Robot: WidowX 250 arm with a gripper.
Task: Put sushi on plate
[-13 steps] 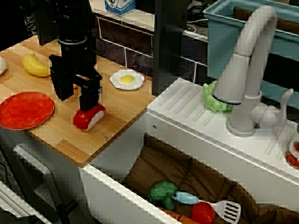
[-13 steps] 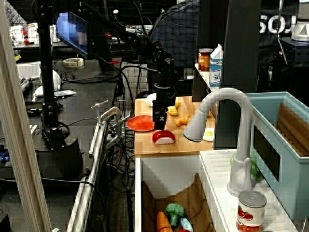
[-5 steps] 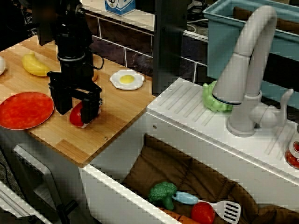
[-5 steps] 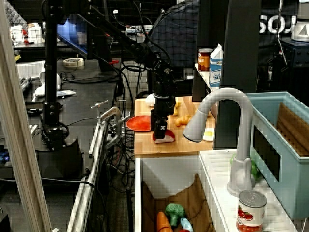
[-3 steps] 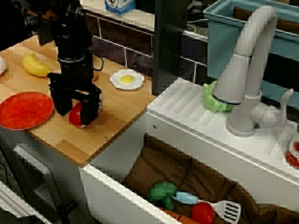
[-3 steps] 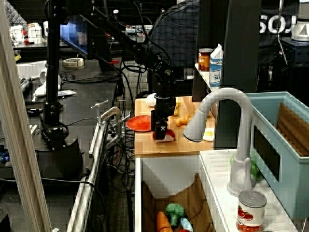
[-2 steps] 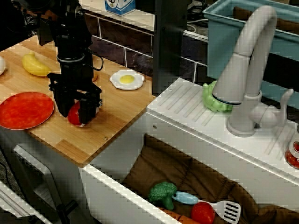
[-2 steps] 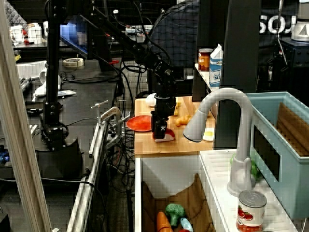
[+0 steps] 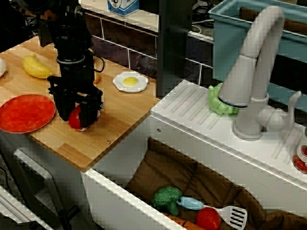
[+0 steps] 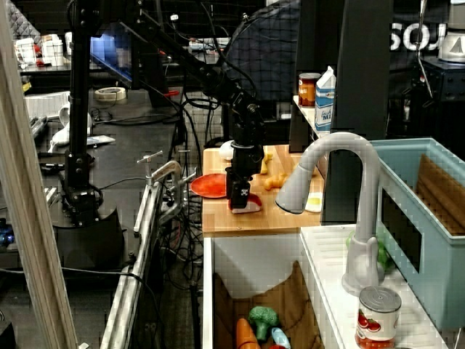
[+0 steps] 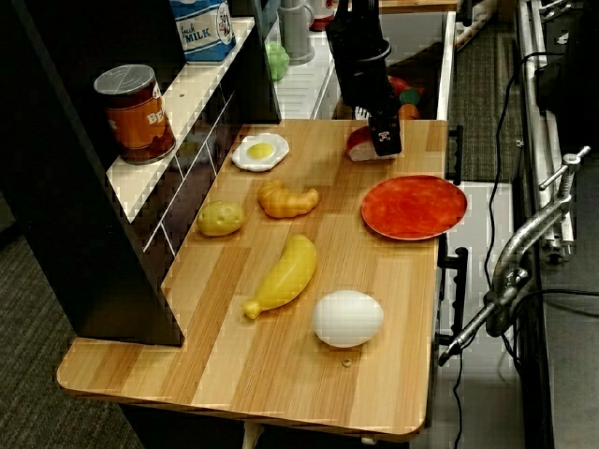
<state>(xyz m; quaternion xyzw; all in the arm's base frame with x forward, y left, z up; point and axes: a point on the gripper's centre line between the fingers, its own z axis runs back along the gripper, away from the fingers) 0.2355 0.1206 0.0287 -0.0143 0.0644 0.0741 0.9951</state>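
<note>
Clamping the sushi [image 9: 75, 118], the black gripper [image 9: 76, 113] stands upright over the wooden counter [image 9: 120, 112], a finger [image 9: 63, 106] on each side of the toy and pressed against it. Compared with 2.6 s ago the fingers have dropped from above the sushi to around it, and since 0.6 s ago they have narrowed onto it; the toy has also shifted a little toward the plate [image 9: 25, 112] from its first spot. Sushi shows a glossy red top with a white rice base along its lower edge, mostly hidden by the fingers in the front view; from the overhead view [image 11: 361, 145] only the red-and-white end pokes out beside the gripper [image 11: 382, 142]. It is not lifted off the wood but resting on it. Plate is flat, round, red-orange, lying near the sushi on the counter's edge, not touching it, nothing on it [image 11: 414, 206]. Farther off sit a fried egg [image 9: 130, 81], a croissant [image 11: 287, 198], a banana [image 11: 282, 273] and a white egg [image 11: 347, 317].
</note>
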